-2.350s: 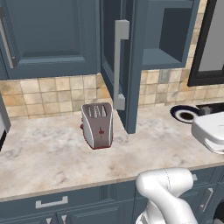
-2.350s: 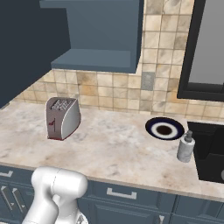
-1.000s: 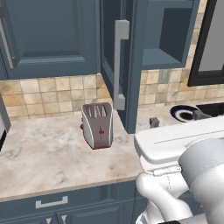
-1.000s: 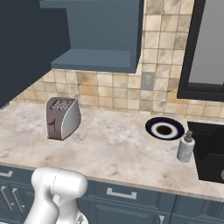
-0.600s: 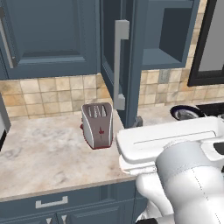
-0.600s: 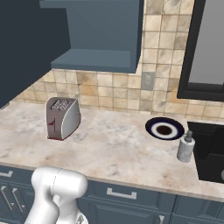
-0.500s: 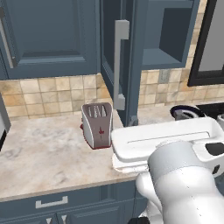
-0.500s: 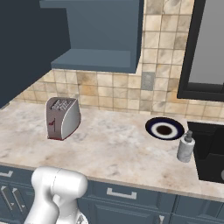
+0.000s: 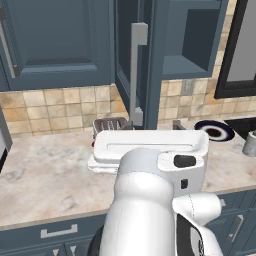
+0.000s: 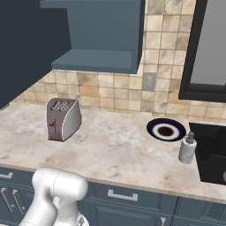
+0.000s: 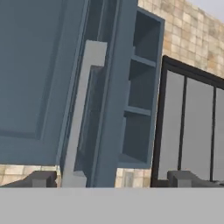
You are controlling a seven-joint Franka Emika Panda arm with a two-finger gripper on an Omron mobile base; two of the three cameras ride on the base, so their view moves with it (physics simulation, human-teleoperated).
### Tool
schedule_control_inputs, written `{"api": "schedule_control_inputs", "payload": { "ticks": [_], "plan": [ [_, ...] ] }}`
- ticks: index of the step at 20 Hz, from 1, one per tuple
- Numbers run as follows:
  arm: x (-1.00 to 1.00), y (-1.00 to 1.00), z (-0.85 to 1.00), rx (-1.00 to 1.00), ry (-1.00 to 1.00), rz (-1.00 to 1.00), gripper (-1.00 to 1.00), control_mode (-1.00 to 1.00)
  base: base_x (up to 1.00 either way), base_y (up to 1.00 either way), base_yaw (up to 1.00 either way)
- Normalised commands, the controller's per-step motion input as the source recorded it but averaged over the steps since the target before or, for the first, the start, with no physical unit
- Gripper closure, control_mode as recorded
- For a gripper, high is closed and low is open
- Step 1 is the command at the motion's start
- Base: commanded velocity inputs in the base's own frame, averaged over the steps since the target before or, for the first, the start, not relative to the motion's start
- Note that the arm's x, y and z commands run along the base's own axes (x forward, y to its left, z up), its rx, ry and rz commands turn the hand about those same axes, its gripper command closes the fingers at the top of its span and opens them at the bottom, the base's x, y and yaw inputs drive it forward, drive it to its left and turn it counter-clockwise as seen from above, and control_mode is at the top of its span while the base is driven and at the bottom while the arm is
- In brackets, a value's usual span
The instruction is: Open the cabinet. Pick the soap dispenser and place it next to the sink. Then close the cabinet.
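On the marbled beige tabletop [image 10: 119, 154], the right base view shows a silver-and-red toaster [image 10: 63, 119], a dark-rimmed round plate [image 10: 166, 129], then the small grey cylindrical soap dispenser [image 10: 188, 148] upright just beside the black sink [image 10: 212, 154]. From the hand view, the slate-blue cabinet door [image 11: 109, 96] stands ajar, its long light-grey bar handle [image 11: 83, 113] between the hand's [image 11: 111, 178] wide-spread, empty fingertips [image 11: 41, 179].

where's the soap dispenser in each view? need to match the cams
Left base view: soap dispenser cut by the right edge, mid-height, on the counter right of the plate.
Right base view: right of centre, by the sink's left rim, just below-right of the plate.
Hand view: not in it.
Shared landmark: the dark-rimmed plate.
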Motion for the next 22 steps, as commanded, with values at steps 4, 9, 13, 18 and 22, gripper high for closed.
{"api": "schedule_control_inputs", "payload": {
  "ticks": [4, 9, 13, 18, 22],
  "plan": [
    [0.37, 0.3, -0.08, 0.0, 0.0, -0.22, -1.0, -1.0, 0.0, 0.0, 0.0],
    [0.28, 0.22, -0.08, 0.0, 0.0, -0.19, -1.0, -1.0, 0.0, 0.0, 0.0],
    [0.18, 0.16, 0.0, 0.0, 0.0, -0.19, -1.0, -1.0, 0.0, 0.0, 0.0],
    [0.15, 0.05, 0.0, 0.0, 0.0, -0.19, -1.0, -1.0, 0.0, 0.0, 0.0],
    [0.19, 0.0, 0.0, 0.0, 0.0, -0.14, -1.0, -1.0, 0.0, 0.0, 0.0]
  ]
}}
